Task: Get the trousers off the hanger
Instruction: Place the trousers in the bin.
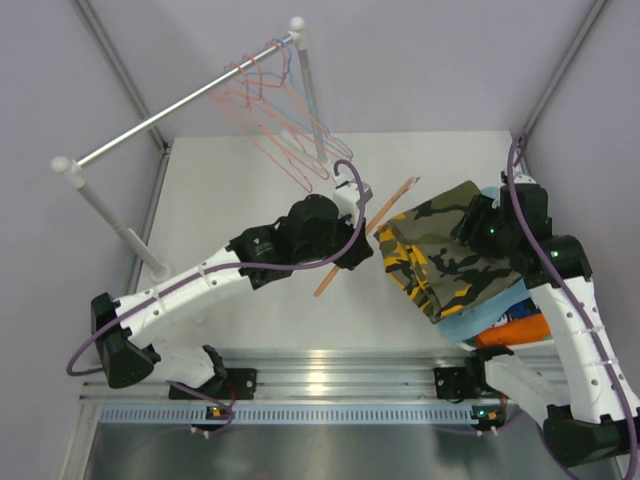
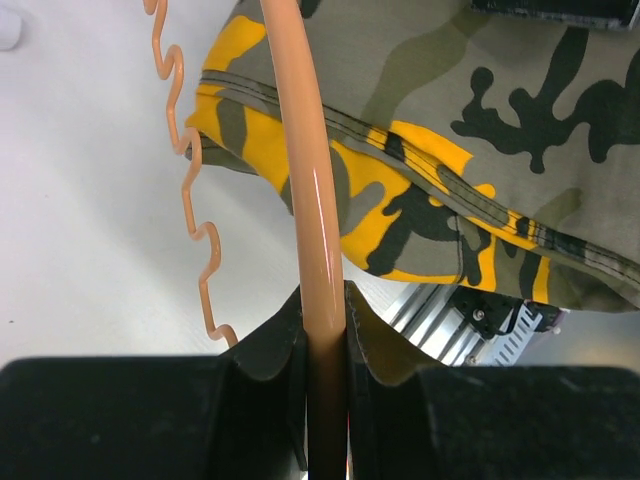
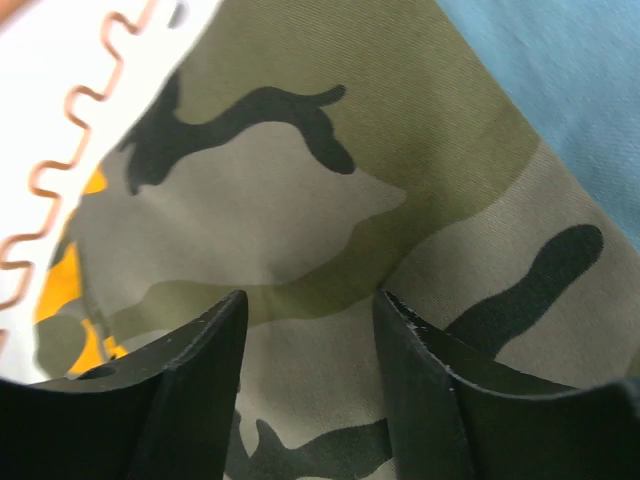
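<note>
Trousers point(image 1: 450, 250), centre right, look soft and light; I'd pinch the waistband. My left gripper point(image 2: 325, 305) pinches the hanger point(image 2: 298, 120); my right gripper point(image 3: 310, 310) stands spread above them.

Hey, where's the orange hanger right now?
The orange hanger sits near the top view's centre, clamped in the left gripper, just left of the camouflage trousers.

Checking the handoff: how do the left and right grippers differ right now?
The left gripper is clamped on the peach hanger; the right gripper holds nothing. Left jaws nearly meet around the bar; right jaws stand apart over the camouflage trousers. Both have black jaws.
</note>
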### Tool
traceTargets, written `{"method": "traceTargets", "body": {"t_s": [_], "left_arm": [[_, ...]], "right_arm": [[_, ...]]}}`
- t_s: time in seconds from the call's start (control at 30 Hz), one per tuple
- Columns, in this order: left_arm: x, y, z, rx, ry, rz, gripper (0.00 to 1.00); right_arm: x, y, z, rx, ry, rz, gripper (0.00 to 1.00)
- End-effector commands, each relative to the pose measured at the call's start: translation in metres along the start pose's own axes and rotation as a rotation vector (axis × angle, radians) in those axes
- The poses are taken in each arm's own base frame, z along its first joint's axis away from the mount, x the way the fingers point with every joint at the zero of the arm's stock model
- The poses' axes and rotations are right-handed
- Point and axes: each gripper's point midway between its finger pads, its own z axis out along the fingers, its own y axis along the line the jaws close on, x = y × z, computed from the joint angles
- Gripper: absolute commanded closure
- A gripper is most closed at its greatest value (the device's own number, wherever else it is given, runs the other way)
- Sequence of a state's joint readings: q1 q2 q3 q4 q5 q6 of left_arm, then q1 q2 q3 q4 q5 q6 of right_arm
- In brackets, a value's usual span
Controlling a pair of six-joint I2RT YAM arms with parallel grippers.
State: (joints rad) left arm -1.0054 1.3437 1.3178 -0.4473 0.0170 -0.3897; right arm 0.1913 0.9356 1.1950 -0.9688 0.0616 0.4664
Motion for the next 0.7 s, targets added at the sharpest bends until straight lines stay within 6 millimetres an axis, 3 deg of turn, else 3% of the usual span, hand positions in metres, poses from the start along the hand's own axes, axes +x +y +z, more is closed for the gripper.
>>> {"method": "traceTargets", "body": {"t_s": [0.0,0.1,0.17,0.37,0.47,0.5,0.6,0.67], "left_arm": [[-0.043,-0.006,-0.015,-0.012,-0.153,0.018,1.0],[-0.048,0.003,-0.022,-0.065,-0.168,0.028,1.0],[-0.054,0.003,-0.029,-0.074,-0.18,0.03,1.0],[-0.078,-0.01,-0.057,-0.031,-0.249,0.007,1.0],[-0.089,-0.014,-0.074,-0.03,-0.274,-0.003,1.0],[-0.089,-0.011,-0.078,-0.049,-0.269,-0.007,1.0],[-0.101,-0.005,-0.1,-0.095,-0.314,-0.027,1.0],[-0.106,-0.005,-0.118,-0.102,-0.333,-0.03,1.0]], "right_arm": [[0.01,-0.028,-0.001,0.106,-0.032,0.032,0.47],[0.023,-0.049,-0.006,0.176,-0.035,0.045,0.61],[0.026,-0.068,-0.01,0.254,-0.05,0.057,0.65],[0.04,-0.115,-0.018,0.416,-0.056,0.119,0.67],[0.04,-0.126,-0.014,0.429,-0.037,0.146,0.71],[0.04,-0.125,-0.011,0.413,-0.022,0.155,0.79],[0.037,-0.14,-0.01,0.45,-0.023,0.193,0.88],[0.031,-0.142,-0.013,0.462,-0.041,0.196,0.89]]}}
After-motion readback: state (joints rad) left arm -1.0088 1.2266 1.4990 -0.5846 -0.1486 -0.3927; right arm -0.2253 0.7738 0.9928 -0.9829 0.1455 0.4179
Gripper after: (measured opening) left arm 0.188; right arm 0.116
